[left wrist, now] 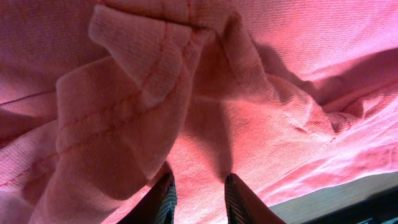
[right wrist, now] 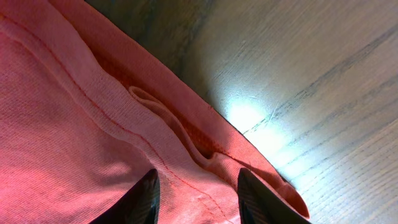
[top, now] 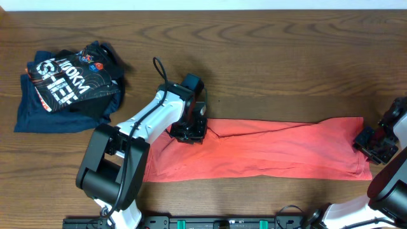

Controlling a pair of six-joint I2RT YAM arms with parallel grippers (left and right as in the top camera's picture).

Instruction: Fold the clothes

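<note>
The coral-red shirt [top: 273, 149] lies on the table as a long flat strip running left to right. My left gripper [top: 189, 130] is at the strip's upper left corner. In the left wrist view its fingers [left wrist: 198, 199] are part open above the shirt, with nothing held between them. My right gripper [top: 375, 143] is at the strip's right end. In the right wrist view its fingers [right wrist: 196, 196] are apart, over the hemmed edge of the shirt [right wrist: 93, 124]. The chest logo is hidden.
A pile of navy and black garments with white lettering [top: 67, 86] lies at the far left of the wooden table [top: 273, 63]. The table's front edge runs below the shirt, with a clear band of wood between.
</note>
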